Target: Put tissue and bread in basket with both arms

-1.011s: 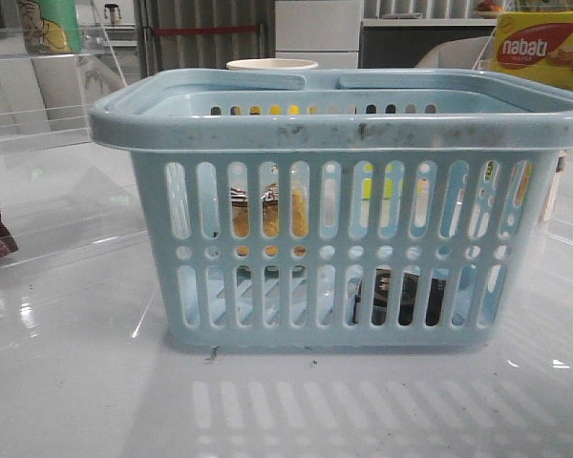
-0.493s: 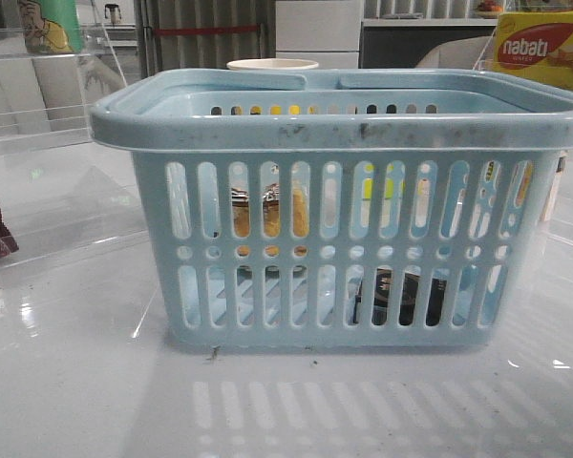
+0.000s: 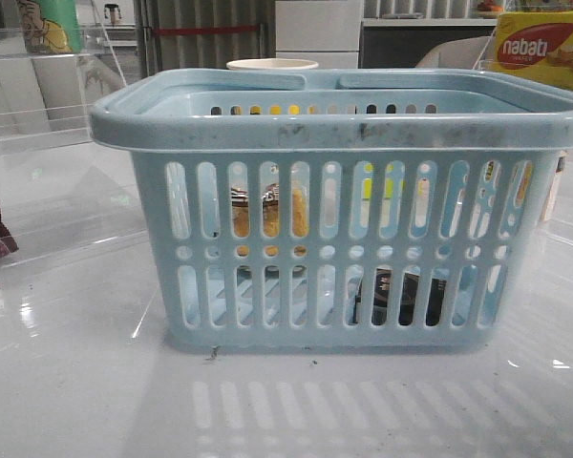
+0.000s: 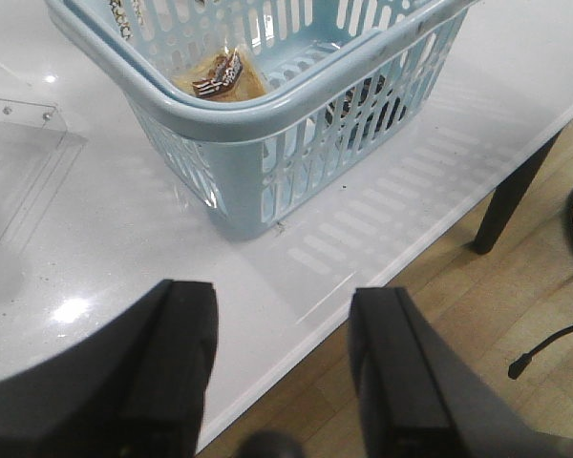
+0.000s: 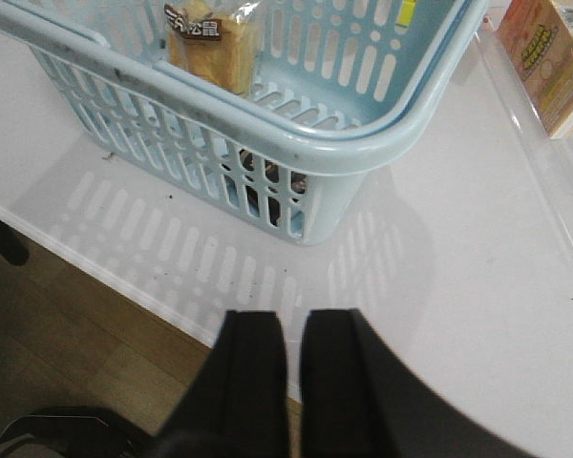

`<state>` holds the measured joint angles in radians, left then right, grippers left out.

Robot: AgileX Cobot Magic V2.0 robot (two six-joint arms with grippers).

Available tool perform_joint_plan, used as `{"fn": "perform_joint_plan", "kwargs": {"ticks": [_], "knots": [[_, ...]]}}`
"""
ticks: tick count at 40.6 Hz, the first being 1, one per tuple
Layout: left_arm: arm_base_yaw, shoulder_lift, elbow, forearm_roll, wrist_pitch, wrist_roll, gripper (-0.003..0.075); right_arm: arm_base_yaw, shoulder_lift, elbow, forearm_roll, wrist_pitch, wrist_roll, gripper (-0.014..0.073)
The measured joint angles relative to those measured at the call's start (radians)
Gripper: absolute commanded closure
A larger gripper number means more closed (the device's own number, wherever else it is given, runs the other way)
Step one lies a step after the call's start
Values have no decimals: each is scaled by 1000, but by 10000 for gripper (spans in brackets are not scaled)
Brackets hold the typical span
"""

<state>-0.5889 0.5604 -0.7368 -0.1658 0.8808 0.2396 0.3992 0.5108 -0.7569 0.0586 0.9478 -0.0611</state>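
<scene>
Front view shows the big light-blue plastic basket with slotted sides (image 3: 339, 200) sitting on the shiny white bench (image 3: 76, 382). Golden-brown bread in a clear wrapper with a dark label (image 5: 213, 43) leans inside the basket. The small dark tissue pack (image 3: 398, 298) lies low on the basket floor, seen through the slots. The left gripper (image 4: 282, 358) has its fingers wide apart, holding nothing. The right gripper (image 5: 292, 367) has its fingers almost together, holding nothing. Both hang near the bench edge, apart from the basket.
</scene>
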Motion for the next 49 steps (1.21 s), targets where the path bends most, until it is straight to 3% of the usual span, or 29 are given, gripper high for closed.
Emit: {"fn": "perform_joint_plan", "kwargs": {"ticks": [7,17,44,49], "knots": [[0,0,0,2,0,0,384,0,0,0,0,1,0,536],[0,0,0,53,-2,-91,626,0,0,0,0,2,0,536],[2,-25,23,80,-31,-133,624,0,0,0,0,3,0,536],[91,-108,116,111,-137,-131,624,0,0,0,0,3,0,536]]}}
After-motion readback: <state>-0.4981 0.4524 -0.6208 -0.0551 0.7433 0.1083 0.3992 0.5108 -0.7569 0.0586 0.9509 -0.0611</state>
